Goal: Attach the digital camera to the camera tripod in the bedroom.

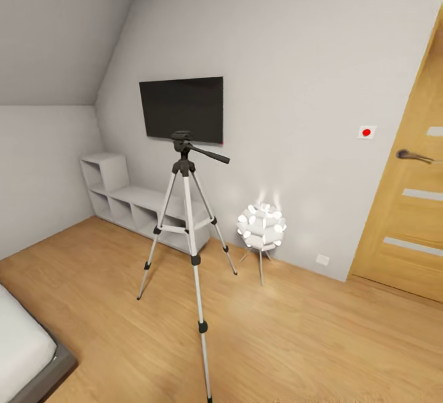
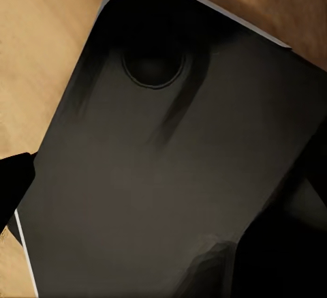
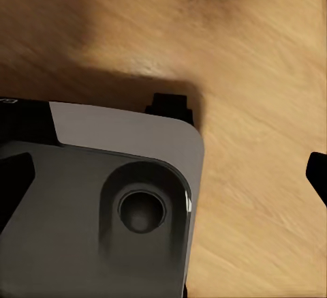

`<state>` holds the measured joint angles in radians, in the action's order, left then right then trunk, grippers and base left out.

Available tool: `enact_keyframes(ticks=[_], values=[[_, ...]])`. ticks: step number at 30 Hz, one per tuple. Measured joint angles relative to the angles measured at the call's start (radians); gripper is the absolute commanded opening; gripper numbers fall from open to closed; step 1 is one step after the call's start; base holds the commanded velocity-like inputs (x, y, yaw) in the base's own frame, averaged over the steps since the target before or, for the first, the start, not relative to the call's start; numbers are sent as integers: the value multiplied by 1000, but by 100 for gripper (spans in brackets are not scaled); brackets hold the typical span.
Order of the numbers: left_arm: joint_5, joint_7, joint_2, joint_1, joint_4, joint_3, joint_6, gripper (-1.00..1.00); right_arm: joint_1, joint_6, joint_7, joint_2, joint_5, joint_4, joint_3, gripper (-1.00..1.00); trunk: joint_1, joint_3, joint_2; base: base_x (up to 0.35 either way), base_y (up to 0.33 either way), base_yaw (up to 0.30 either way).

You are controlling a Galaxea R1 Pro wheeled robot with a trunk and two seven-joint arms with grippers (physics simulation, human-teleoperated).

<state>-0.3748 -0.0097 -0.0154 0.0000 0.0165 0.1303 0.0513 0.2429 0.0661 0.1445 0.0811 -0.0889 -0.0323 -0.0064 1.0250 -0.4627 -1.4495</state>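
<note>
From my head I look into the bedroom with the tripod (image 1: 187, 218) standing straight ahead of me on the wood floor (image 1: 307, 335), and I place everything else by it. Left of it, low in the corner, lies the edge of the bed (image 1: 27, 347). Behind it to the left runs a white shelf unit (image 1: 117, 197) against the wall, and right behind its head hangs the TV (image 1: 181, 109). Its long axis is upright; its three legs splay and the nearest one reaches toward me. The black head is bare on top, and its pan handle (image 1: 209, 155) points right. Right of the tripod glows the lamp (image 1: 263, 226), and further right is the door (image 1: 409, 200).

I see no camera here, so I judge it must be found before any attaching. The tripod sits about midway ahead, so neither arm looks nearer.

Both wrist views look down on my dark base (image 2: 170, 161) and the floor. Whether my left or right claw is spread or pressed together, I cannot tell.
</note>
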Motion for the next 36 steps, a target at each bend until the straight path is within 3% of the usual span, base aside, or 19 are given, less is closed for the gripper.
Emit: enact_keyframes(ticks=[36], values=[[-11,1,6,0,-2,9,0,100,0,-19,0,-1,0,1,0,100,0,0,0,1,1,-300]])
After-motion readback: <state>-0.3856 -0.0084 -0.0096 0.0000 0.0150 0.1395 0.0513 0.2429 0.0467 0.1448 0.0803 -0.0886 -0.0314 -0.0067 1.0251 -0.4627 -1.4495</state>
